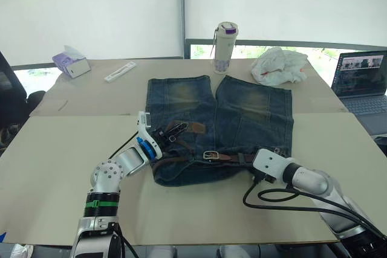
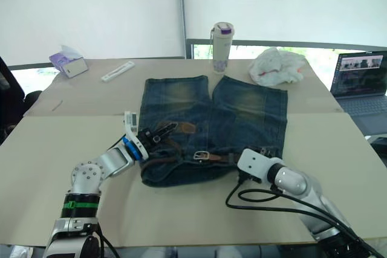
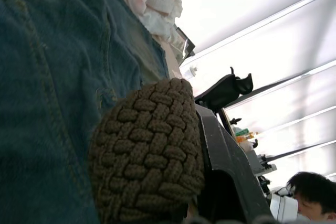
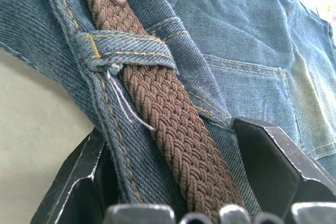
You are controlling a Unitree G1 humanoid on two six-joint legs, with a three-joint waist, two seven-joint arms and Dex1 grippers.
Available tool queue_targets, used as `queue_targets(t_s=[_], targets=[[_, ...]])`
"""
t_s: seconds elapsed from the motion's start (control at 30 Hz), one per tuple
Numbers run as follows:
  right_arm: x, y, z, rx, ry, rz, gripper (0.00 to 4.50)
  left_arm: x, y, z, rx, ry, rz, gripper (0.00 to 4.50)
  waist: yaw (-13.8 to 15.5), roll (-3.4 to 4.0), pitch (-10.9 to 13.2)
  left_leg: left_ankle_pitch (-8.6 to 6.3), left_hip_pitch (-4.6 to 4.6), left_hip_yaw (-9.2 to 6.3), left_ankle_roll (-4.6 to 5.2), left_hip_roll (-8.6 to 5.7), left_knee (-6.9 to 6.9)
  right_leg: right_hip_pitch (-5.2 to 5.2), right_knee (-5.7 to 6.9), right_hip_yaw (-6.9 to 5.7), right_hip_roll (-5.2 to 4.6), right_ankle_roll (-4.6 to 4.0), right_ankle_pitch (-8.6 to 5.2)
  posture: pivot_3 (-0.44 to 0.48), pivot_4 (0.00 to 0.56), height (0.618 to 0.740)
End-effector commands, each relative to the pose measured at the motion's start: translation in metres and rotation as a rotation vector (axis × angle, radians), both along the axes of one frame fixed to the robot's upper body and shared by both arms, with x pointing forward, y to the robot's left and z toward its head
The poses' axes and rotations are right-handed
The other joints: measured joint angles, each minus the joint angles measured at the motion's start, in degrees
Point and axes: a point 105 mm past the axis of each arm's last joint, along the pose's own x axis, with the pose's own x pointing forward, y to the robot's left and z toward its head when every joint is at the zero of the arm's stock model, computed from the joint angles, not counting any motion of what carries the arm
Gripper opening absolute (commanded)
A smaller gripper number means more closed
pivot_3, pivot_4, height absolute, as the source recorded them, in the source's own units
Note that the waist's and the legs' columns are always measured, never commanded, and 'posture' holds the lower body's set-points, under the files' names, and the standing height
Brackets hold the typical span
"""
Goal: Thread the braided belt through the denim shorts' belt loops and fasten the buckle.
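The denim shorts (image 1: pixel 242 113) lie flat on the table with the waistband nearest me. The braided belt (image 1: pixel 181 160) runs along that waistband, and its silver buckle (image 1: pixel 210 155) sits near the middle. At the waistband's left part, my left gripper (image 1: pixel 174 131) is shut on the belt's free end (image 3: pixel 149 158), whose brown leather tip (image 1: pixel 196 127) points right. My right gripper (image 1: pixel 259 156) is at the waistband's right part. Its open fingers (image 4: pixel 278 166) straddle the belt (image 4: pixel 173 124) and the waistband edge. Just ahead of them the belt passes under a belt loop (image 4: pixel 131 51).
Beyond the shorts stand a white bottle (image 1: pixel 225 48) and a crumpled white cloth (image 1: pixel 279 66). A laptop (image 1: pixel 363 83) is at the far right, a tissue box (image 1: pixel 71 63) and a flat white item (image 1: pixel 120 72) at the far left. A black cable (image 1: pixel 272 200) loops by my right arm.
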Motion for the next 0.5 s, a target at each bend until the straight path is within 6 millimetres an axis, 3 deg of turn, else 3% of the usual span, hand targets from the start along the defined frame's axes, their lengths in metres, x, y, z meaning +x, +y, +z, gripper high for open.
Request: queue_targets(t_s=[0.03, 0.17, 0.2, 0.27, 0.43, 0.5], targets=[[-0.01, 0.005, 0.017, 0.136, 0.076, 0.005, 3.5, -0.001, 0.007, 0.011, -0.002, -0.046, -0.016, 0.0, -0.05, 0.0, 0.0, 0.0, 0.0, 0.0, 0.0, 0.0, 0.0, 0.0, 0.02, 0.0, 0.01, 0.0, 0.0, 0.0, 0.15, 0.74], [-0.05, 0.014, 0.021, 0.239, 0.306, 0.119, 3.5, -0.015, 0.007, 0.008, -0.003, -0.03, -0.09, 0.0, 0.19, 0.03, 0.02, -0.02, -0.07, -0.08, 0.04, 0.0, 0.0, -0.03, 0.06, -0.05, -0.01, 0.01, -0.01, 0.0, 0.15, 0.74], [-0.057, 0.013, 0.022, 0.254, 0.349, 0.132, 4.02, -0.019, 0.007, 0.006, 0.001, -0.022, -0.106, 0.0, 0.19, 0.03, 0.03, -0.03, -0.08, -0.09, 0.06, 0.0, 0.0, -0.03, 0.05, -0.05, -0.03, 0.01, -0.01, 0.0, 0.15, 0.74], [-0.068, 0.011, 0.025, 0.274, 0.417, 0.147, 4.45, -0.027, 0.006, 0.001, 0.004, 0.002, -0.125, 0.0, 0.13, 0.02, 0.03, -0.04, -0.07, -0.09, 0.07, 0.03, 0.0, -0.01, 0.05, -0.04, -0.08, 0.02, -0.01, 0.0, 0.15, 0.74], [-0.07, 0.019, 0.046, 0.386, 0.446, 0.154, 4.45, -0.036, 0.004, -0.005, 0.016, 0.019, -0.133, 0.0, 0.0, -0.01, 0.05, -0.04, -0.01, -0.08, 0.07, 0.03, 0.01, 0.02, 0.13, 0.0, -0.03, 0.02, -0.01, 0.0, 0.15, 0.74], [-0.06, 0.028, 0.053, 0.407, 0.409, 0.148, 4.45, -0.035, 0.005, -0.006, 0.019, 0.024, -0.111, 0.0, 0.0, -0.02, 0.05, -0.04, -0.01, -0.09, 0.07, 0.02, 0.01, 0.02, 0.12, -0.02, -0.01, 0.02, -0.02, 0.0, 0.15, 0.74]])
